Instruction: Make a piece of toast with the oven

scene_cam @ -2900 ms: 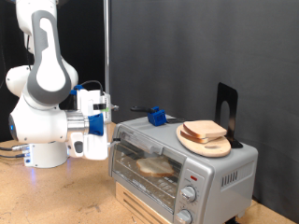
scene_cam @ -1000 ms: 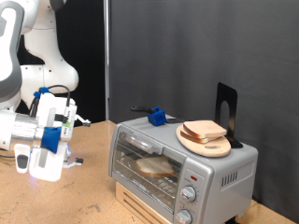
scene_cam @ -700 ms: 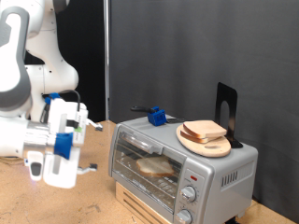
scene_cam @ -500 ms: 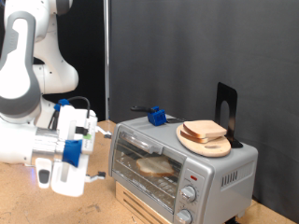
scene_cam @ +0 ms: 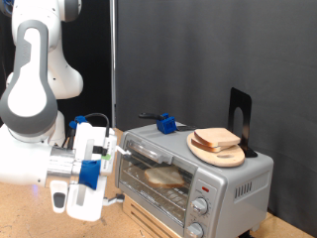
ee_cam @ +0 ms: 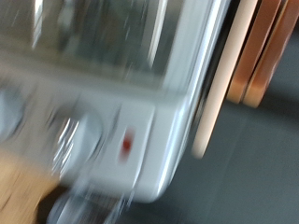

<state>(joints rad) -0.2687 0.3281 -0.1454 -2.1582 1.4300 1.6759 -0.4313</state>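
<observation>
The silver-grey oven (scene_cam: 230,177) stands at the exterior view's right with its glass door shut. A pale slice of toast (scene_cam: 164,178) lies on the rack behind the glass. My gripper (scene_cam: 118,176) is level with the door's left end, close to it, fingers pointing at the oven; they look spread and hold nothing. The wrist view is blurred by motion: it shows the oven's front (ee_cam: 112,56) close up, with a round knob (ee_cam: 77,142) and the red light (ee_cam: 126,145). No fingers show there.
A round wooden board (scene_cam: 220,153) with look-alike bread slices (scene_cam: 216,139) sits on the oven's top, beside a blue object (scene_cam: 166,124) and a black stand (scene_cam: 240,111). The oven rests on a low wooden crate (scene_cam: 149,214) on the table. A dark curtain hangs behind.
My arm swung away from the oven to the exterior view's left, then came back right. The hand now sits lower, near the door's left end. The door stays shut.
</observation>
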